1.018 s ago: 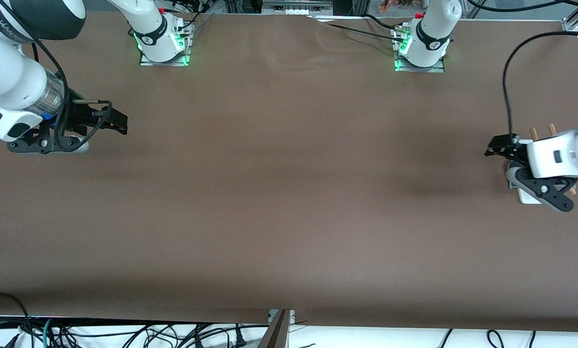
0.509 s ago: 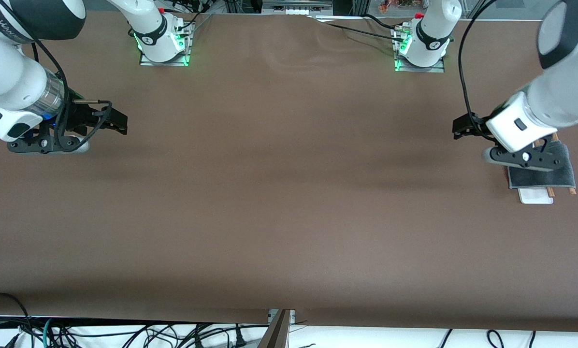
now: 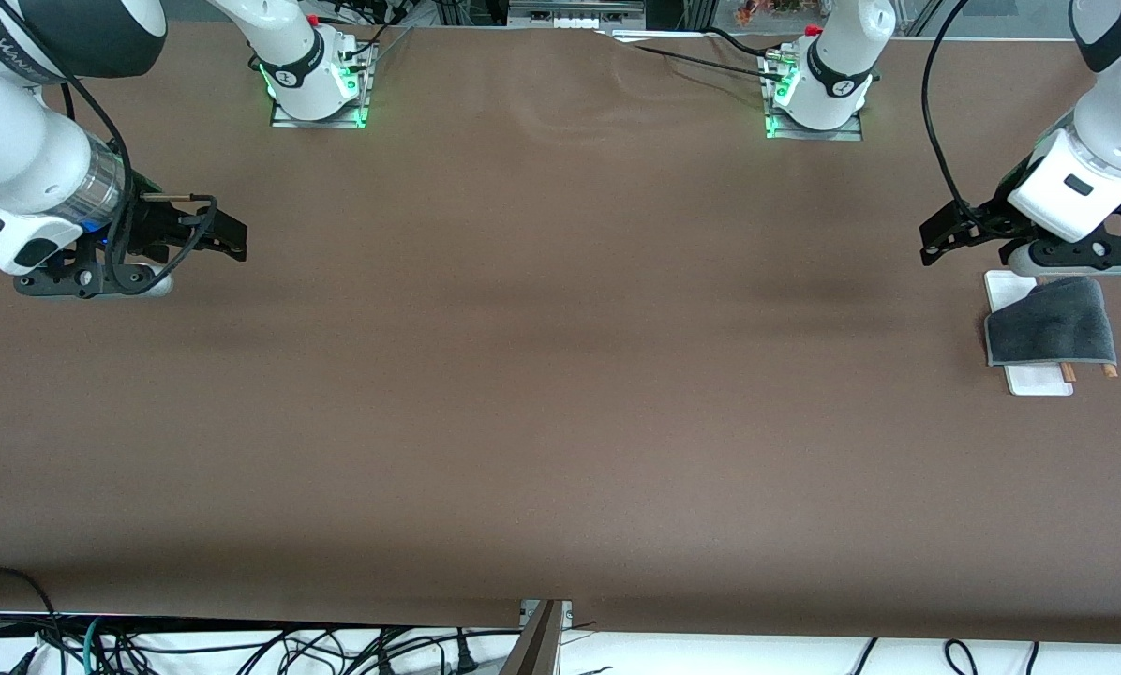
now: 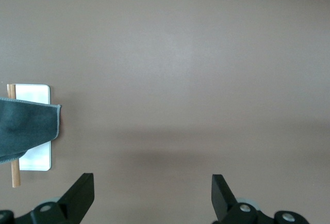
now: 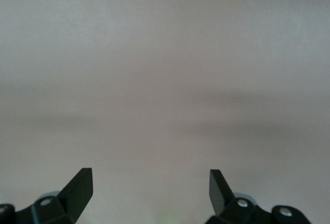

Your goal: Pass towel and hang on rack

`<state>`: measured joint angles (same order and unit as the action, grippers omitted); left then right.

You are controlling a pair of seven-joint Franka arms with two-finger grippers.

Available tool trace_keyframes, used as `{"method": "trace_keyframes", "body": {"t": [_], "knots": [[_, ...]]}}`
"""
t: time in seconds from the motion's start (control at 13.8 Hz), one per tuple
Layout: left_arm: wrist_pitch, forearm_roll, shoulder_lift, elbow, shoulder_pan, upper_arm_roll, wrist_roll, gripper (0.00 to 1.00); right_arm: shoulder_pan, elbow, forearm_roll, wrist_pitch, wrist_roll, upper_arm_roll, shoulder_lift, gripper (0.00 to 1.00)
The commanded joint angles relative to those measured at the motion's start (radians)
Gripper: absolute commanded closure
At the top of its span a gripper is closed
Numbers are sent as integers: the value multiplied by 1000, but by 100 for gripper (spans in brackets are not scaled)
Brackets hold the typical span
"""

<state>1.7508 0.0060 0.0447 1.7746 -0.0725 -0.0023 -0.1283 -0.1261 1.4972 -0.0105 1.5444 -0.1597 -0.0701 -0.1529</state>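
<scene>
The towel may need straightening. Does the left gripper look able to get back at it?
Probably yes. The left gripper is open, empty, beside the rack, and the towel draped on it lies uncovered. The right gripper waits at its own end.

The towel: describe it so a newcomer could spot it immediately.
Look to the left arm's end of the brown table, just below the open left gripper. There a small rack with a white base stands; the towel drapes over it, the only dark grey cloth, edged in light grey.
</scene>
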Motion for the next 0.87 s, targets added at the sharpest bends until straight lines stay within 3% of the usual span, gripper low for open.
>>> {"method": "trace_keyframes", "body": {"t": [0.0,0.8], "knots": [[21,-9,17,26,25,-45,-7,0,-3,3,15,-10,-11,0,13,0],[-74,5,-52,-83,51,-81,-8,0,-3,3,15,-10,-9,0,13,0]]}}
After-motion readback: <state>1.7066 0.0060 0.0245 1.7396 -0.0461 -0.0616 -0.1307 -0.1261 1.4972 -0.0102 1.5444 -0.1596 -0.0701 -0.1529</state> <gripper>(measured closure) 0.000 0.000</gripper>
